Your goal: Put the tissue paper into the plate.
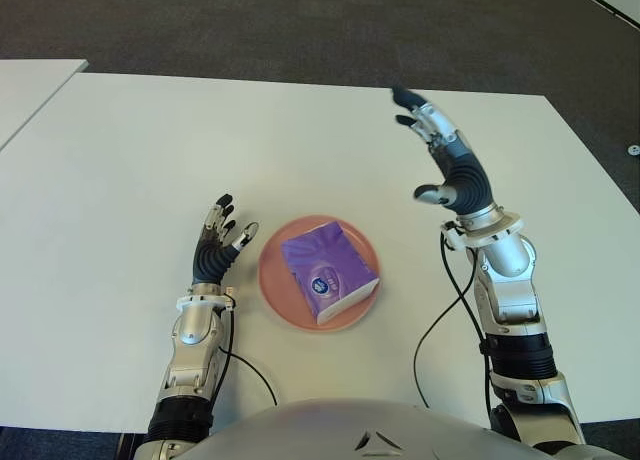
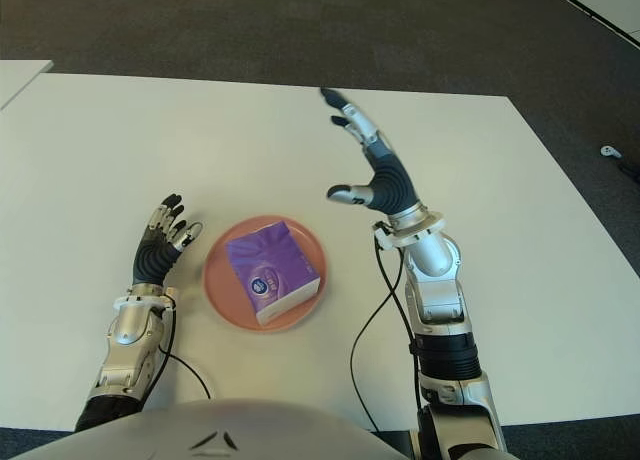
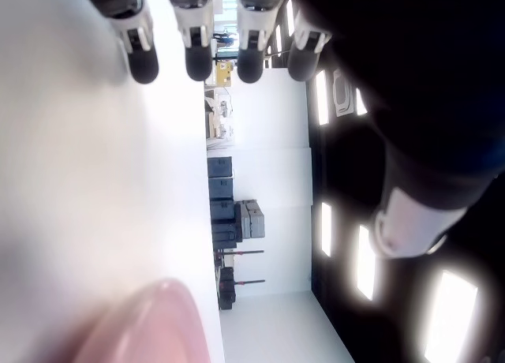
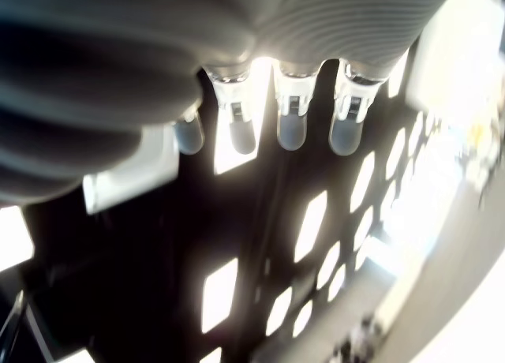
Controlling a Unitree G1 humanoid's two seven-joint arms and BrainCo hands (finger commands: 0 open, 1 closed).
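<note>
Purple tissue pack (image 1: 327,270) is lying flat inside the pink plate (image 1: 275,285), its long axis running diagonally from the far left toward the near right of the plate, one white end facing the robot. The pack is sitting well within the rim, so the placing looks done as far as these views allow judging.

The left hand (image 1: 217,242) is showing just beside the plate, on its left, fingers (image 3: 199,55) stretched out and relaxed, gripping nothing; whether the palm is touching the table (image 1: 120,160) cannot be told. In its wrist view the pink rim is peeking in close by.

The right hand (image 1: 442,155) is hovering up and away, to the right of the plate and farther from the robot, fingers (image 4: 292,126) spread wide and empty, palm turned toward the middle of the table.

The pack is lying nearer the left hand than the right; from the right hand it sits to the left and nearer the robot. Any further move would likely be a matter of drawing the arms back, not of regrasping.
</note>
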